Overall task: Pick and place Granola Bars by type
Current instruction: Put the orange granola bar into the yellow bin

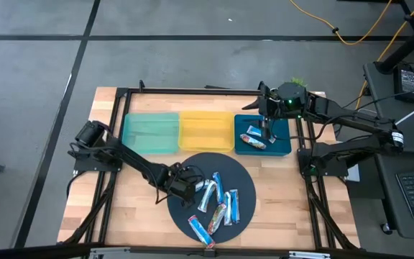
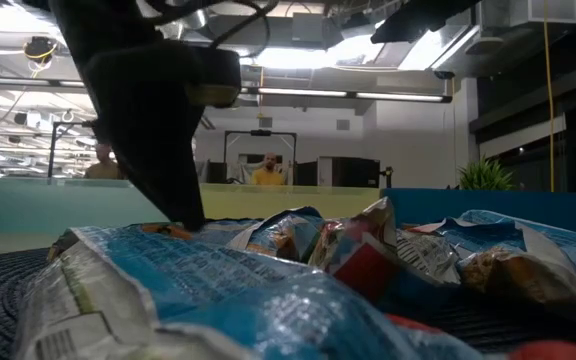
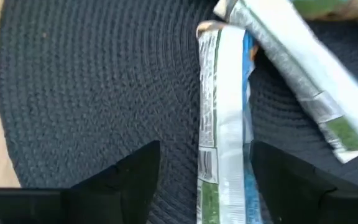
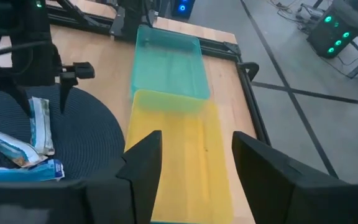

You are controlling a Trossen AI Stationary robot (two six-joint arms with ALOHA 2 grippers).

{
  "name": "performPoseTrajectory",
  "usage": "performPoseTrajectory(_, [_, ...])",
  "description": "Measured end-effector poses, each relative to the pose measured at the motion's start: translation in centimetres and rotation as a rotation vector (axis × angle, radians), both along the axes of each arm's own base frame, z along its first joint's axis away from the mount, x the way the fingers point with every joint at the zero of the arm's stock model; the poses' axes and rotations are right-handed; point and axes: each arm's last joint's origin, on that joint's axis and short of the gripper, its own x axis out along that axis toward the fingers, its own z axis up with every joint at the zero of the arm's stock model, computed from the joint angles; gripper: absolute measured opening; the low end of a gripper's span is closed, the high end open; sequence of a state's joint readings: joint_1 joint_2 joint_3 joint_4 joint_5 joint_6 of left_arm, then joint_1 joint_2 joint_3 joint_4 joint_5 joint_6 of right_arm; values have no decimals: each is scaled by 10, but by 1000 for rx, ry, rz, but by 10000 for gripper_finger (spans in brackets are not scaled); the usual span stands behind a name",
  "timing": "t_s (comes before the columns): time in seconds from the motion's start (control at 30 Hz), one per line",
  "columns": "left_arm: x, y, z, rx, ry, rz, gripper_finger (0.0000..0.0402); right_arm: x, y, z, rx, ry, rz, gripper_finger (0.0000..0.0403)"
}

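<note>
Several granola bars (image 1: 218,205) in blue, silver-white and red-brown wrappers lie flat on a dark round woven mat (image 1: 182,216). My left gripper (image 1: 187,184) is low over the mat's left part, slanting down and open. Its two fingers stand on either side of a silver-white bar (image 3: 219,124), also seen from the right wrist (image 4: 40,124); I cannot tell whether they touch it. Two bars (image 1: 254,139) lie in the blue tray (image 1: 282,147). My right gripper (image 4: 194,143) hangs open and empty high over the trays.
A teal tray (image 1: 149,132) and a yellow tray (image 1: 205,129) stand side by side with the blue one along the table's far part. A black frame (image 1: 121,93) rims the wooden table. A second silver-white bar (image 3: 297,68) lies close beside the straddled one.
</note>
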State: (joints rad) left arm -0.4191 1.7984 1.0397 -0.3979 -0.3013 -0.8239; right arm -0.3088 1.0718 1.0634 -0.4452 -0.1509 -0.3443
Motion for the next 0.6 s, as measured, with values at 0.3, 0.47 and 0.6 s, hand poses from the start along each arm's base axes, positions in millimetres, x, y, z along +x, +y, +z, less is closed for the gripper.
performPoseTrajectory(0.3, [1,-3,-11,-47,48,-20,223,0,0,0,43,-7,-22,198])
performPoseTrajectory(0.47, [1,-3,-10,-63,45,5,186,0,0,0,66,-11,-34,198])
performPoseTrajectory(0.6, [1,-2,-10,-63,46,2,143,0,0,0,69,-7,-35,198])
